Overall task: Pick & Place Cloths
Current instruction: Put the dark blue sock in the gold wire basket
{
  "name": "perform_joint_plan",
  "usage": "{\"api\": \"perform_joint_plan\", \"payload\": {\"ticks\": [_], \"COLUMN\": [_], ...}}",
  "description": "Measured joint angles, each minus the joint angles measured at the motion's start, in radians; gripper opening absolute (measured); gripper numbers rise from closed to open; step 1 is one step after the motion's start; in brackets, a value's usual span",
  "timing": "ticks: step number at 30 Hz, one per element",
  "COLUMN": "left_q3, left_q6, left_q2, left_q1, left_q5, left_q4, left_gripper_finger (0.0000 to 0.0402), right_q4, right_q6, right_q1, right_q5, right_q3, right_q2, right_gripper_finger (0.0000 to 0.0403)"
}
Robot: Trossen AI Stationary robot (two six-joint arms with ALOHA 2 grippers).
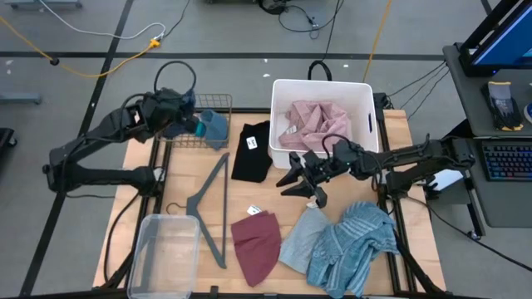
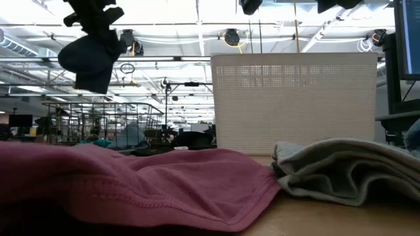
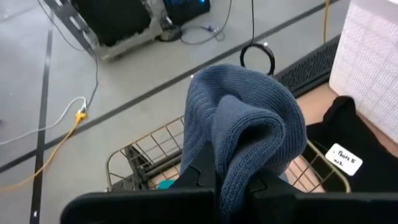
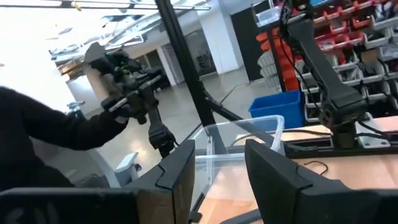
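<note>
The left claw (image 1: 179,112) pinches a dark blue knit cloth (image 3: 245,124) above the wire basket (image 1: 195,137) at the tabletop's (image 1: 416,241) ten o'clock corner. The right claw (image 1: 303,178), fingers spread and holding nothing, hangs near center. A pink cloth (image 1: 312,124) fills the white bin (image 1: 366,91) at one o'clock.

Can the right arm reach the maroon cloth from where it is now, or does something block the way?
Probably yes. The right gripper is open and empty, well above and to the right of the maroon cloth, with nothing between.
</note>
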Motion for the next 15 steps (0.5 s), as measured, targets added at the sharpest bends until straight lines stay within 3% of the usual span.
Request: {"api": "perform_joint_plan", "payload": {"ticks": [6, 15], "left_q3": [0.000, 0.000], "left_q6": [0.057, 0.133], "left_q2": [0.046, 0.172], "left_q1": [0.088, 0.189], "left_q5": [0.072, 0.195], "left_q4": [0.005, 0.037], "left_gripper_finger": [0.0002, 0.0002], "right_q4": [-0.067, -0.397], "right_q6": [-0.047, -0.195], "right_q1": [0.003, 0.043], "right_q5": [0.026, 0.347], "right_q3": [-0.001, -0.001], "right_q2": [-0.015, -0.166], "right_gripper_finger": [0.0132, 0.0132]}}
